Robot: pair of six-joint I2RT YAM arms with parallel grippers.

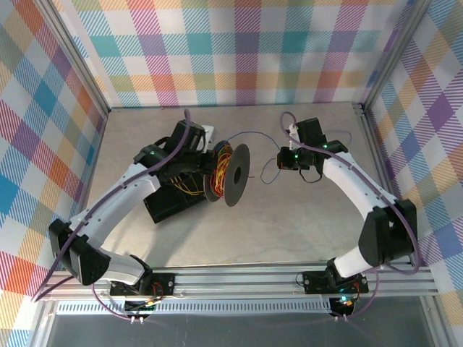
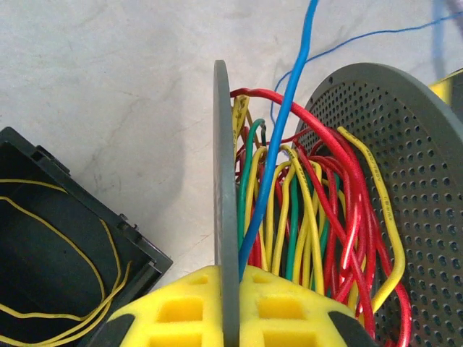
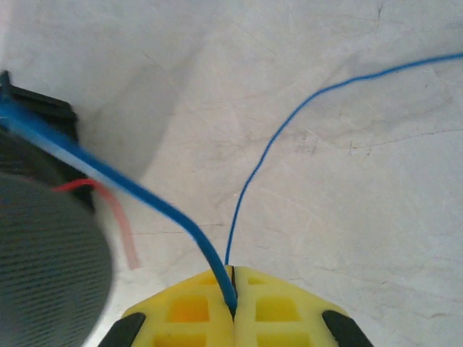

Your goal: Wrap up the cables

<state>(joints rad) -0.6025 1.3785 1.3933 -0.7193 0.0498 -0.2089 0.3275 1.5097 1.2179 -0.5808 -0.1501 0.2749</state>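
Note:
A spool [image 1: 228, 173] with two grey discs is held up over mid-table by my left gripper, wound with red, yellow and green cables [image 2: 311, 217]. My left gripper [image 2: 230, 278] is shut on the rim of its plain disc [image 2: 224, 181]; the perforated disc [image 2: 412, 181] is to the right. A blue cable [image 2: 286, 116] rises out of the windings and runs across to my right gripper [image 3: 233, 278], which is shut on it. The blue cable [image 3: 159, 206] enters the pads from the left, and its thin tail [image 3: 289, 119] curves away over the table. In the top view my right gripper [image 1: 283, 159] sits right of the spool.
A black open box [image 1: 170, 202] lies left of the spool under my left arm, with thin yellow wires [image 2: 108, 267] inside. A loose red cable end [image 3: 119, 217] sticks out beside the blurred spool disc [image 3: 43, 253]. Checked walls enclose the table.

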